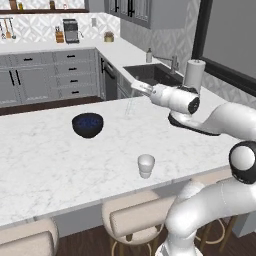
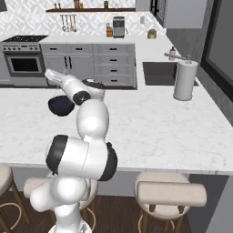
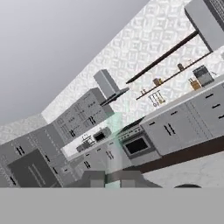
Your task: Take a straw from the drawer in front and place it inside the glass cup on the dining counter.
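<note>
The cup [image 1: 146, 165] sits on the counter [image 1: 45, 165], nearer the base than the end effector [image 1: 135, 86], which grips the straw [image 1: 128, 106] hanging downward.

The white arm reaches forward, wrist level, its gripper [image 1: 136, 87] pinched closed on a straw [image 1: 129, 103].

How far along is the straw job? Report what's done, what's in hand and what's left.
Done: the straw is picked up, pinched in the shut end effector. In hand: it hangs above the far side of the dining counter, well beyond the glass cup. Left: the cup, near the front edge, looks empty, so the straw has yet to be carried over and dropped in.
</note>
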